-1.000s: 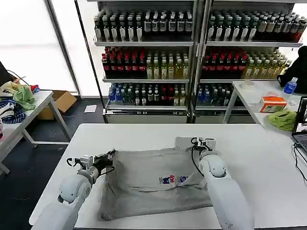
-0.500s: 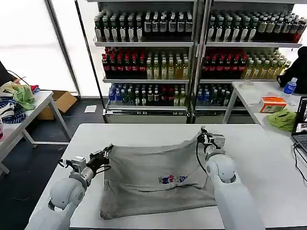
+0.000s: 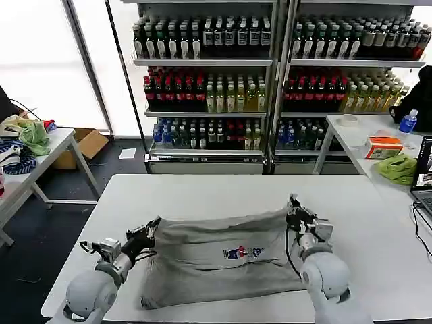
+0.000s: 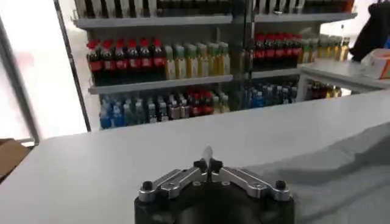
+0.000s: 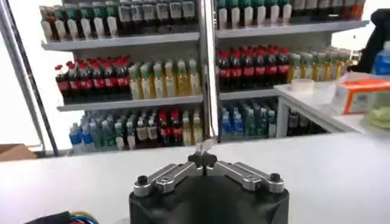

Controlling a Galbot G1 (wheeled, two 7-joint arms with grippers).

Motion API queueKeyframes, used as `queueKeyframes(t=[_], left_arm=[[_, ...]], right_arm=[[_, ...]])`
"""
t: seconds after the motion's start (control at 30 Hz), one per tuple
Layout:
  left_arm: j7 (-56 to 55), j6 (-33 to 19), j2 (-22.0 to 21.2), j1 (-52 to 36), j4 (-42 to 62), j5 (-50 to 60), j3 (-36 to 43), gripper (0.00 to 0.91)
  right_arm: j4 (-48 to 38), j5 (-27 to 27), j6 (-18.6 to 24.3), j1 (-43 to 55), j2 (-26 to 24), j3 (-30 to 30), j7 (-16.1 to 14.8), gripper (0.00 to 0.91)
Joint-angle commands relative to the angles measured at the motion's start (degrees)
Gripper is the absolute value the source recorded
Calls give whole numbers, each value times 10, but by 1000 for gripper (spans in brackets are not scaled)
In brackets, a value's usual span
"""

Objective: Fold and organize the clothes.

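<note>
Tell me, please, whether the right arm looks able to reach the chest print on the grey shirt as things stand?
Probably not right away: the right pincer is shut on the shirt at its far right corner, so it must let go first. The print itself lies uncovered nearby.

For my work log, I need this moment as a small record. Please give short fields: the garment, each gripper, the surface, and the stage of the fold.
garment: one light grey shirt, chest print facing up
left gripper: shut on the shirt's far left corner
right gripper: shut on the shirt's far right corner
shirt far edge: lifted and stretched between both grippers
shirt near edge: lying flat on the table
surface: white table
fold stage: not yet folded over
</note>
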Motion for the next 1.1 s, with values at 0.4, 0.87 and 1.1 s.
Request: queueKeyframes(t=[0.4, 0.87, 1.1], left_arm=[[4, -5, 0, 85, -13, 34, -19, 0], [10, -5, 8, 107, -35, 35, -43, 0], [16, -4, 4, 114, -44, 46, -42, 907]], right_arm=[[68, -49, 32, -203, 15, 29, 19, 0], [73, -43, 29, -210, 1, 56, 28, 0], [65, -69, 31, -221, 2, 35, 27, 0]])
